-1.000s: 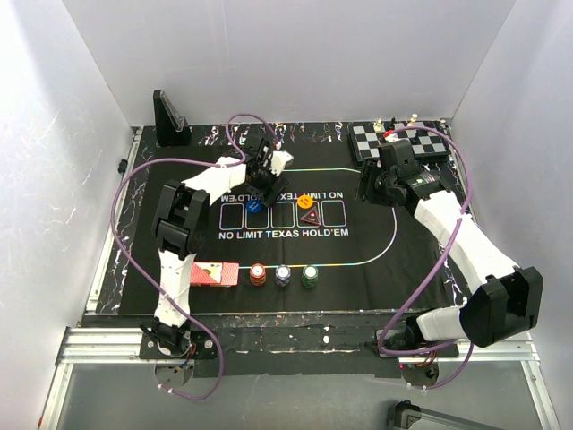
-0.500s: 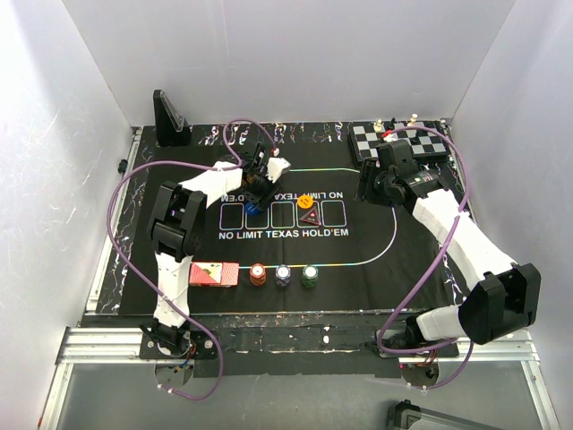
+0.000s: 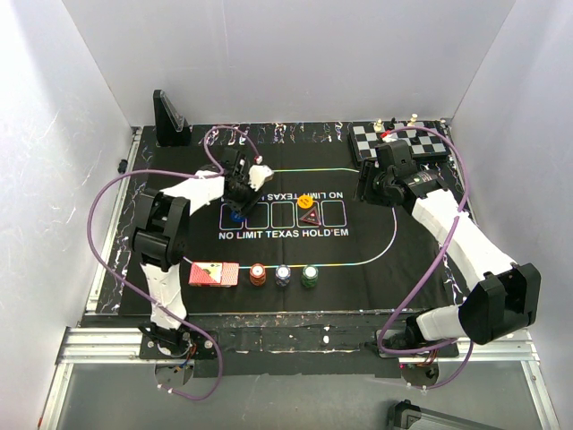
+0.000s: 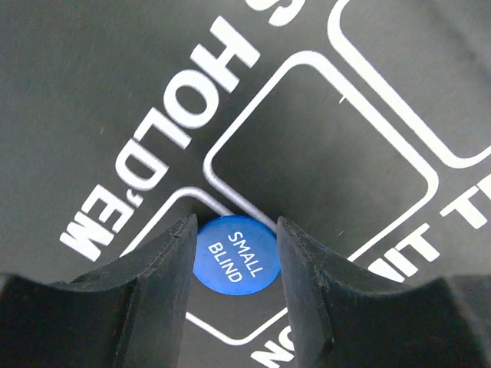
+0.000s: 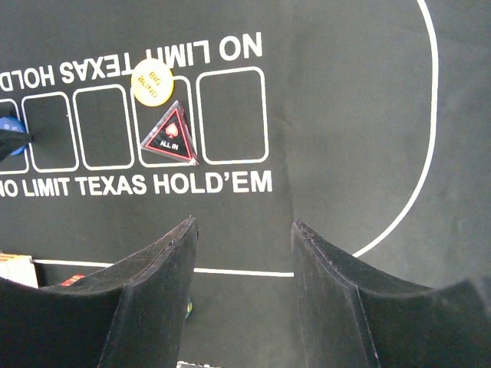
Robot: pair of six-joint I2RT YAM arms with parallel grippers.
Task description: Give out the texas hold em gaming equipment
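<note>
left gripper (image 4: 235,224) pinching blue button disc (image 4: 235,254) at both edges, disc round, flat, white "SMALL BLIND" lettering, lying on black felt mat (image 4: 107,69) across a white card-box corner, right gripper (image 5: 242,234) spread, holding nothing, yellow button disc (image 5: 152,82) and dark triangular marker (image 5: 171,139) ahead of it

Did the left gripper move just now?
Yes. The left gripper moved left, away from the chessboard, holding the blue Small Blind button.
</note>
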